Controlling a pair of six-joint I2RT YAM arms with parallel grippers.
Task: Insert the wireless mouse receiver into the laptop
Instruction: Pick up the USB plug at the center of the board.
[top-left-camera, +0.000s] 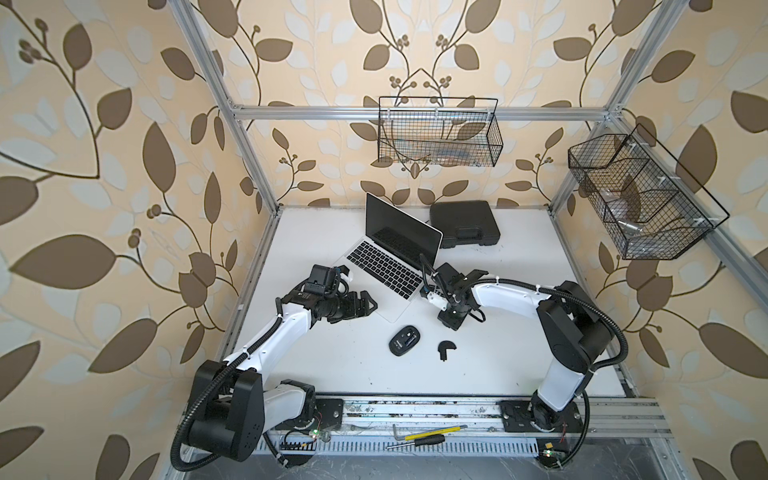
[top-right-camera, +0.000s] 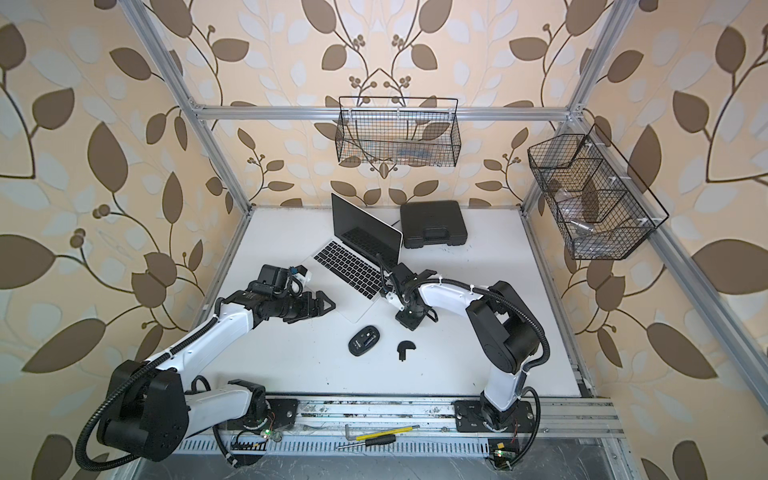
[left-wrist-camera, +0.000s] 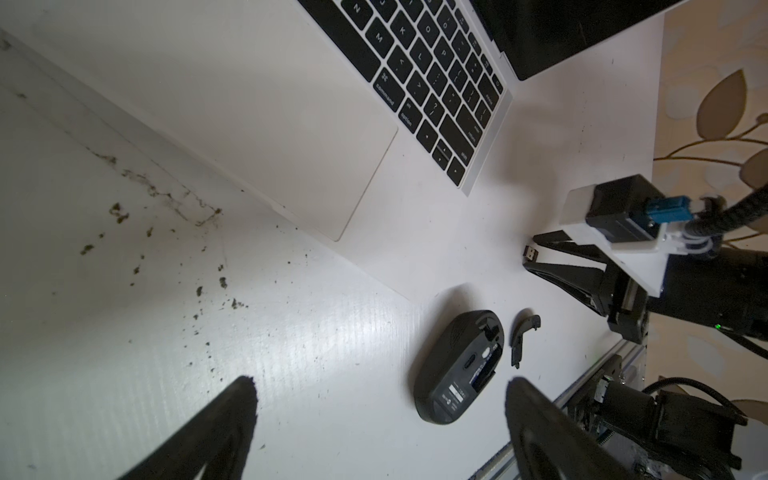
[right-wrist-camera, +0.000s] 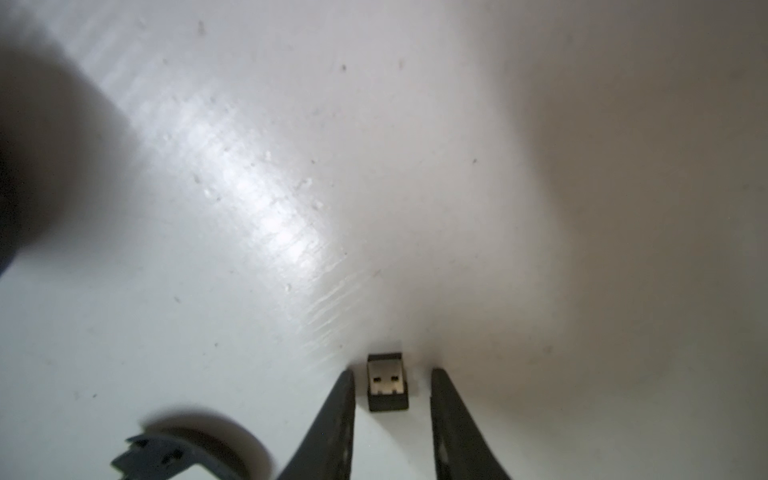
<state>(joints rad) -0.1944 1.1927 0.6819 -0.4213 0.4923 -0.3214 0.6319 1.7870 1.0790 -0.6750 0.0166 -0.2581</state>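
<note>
On the white table (top-left-camera: 519, 332), a silver laptop (top-left-camera: 386, 266) stands open. The left gripper (left-wrist-camera: 380, 384) hovers beside it, wide open and empty. The right gripper (right-wrist-camera: 392, 374) is partly open, its jaws straddling but not touching the tiny receiver (right-wrist-camera: 387, 382), which lies flat on the table near the laptop's edge. A lopsided pinch could well skid or twist the stub on the glossy surface, spoiling its line-up with the port.

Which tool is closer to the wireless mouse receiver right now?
Right. The right tool straddles the receiver without touching it; the left tool is beyond the laptop's front corner.
</note>
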